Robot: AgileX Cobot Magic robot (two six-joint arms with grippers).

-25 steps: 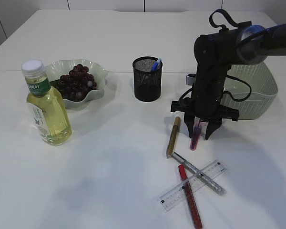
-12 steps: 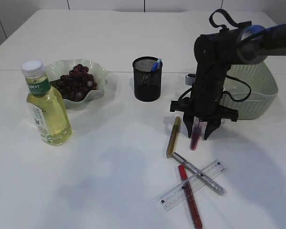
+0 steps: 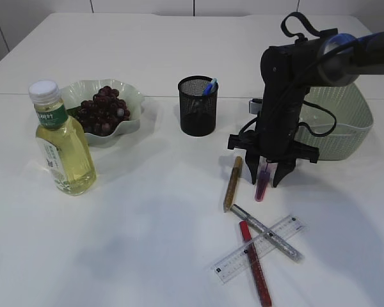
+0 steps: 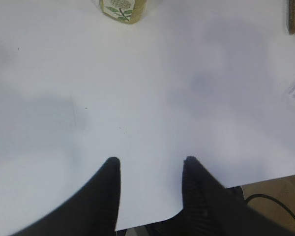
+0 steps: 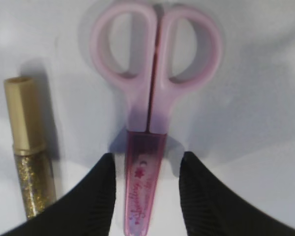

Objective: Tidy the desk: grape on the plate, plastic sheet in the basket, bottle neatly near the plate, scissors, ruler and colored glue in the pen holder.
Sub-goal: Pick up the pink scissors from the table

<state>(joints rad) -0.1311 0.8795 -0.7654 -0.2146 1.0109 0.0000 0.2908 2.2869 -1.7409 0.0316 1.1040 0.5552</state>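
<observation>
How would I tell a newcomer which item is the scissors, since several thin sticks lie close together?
Find the pale green basket at the table's right; just left of it the right gripper hangs over the table. The scissors lie flat between its open fingers, beside a gold glitter glue. Only they have two pink finger loops and a translucent purple blade cover.

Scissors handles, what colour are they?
Pale pink handles, with a darker magenta blade cover; the right wrist view shows them best.

Bright, even light from above; soft diffuse shadows on the white worktop (image 3: 147,211). Exterior view sharp. Both wrist views soft, claw fingertips (image 5: 104,196) blurred up close.
</observation>
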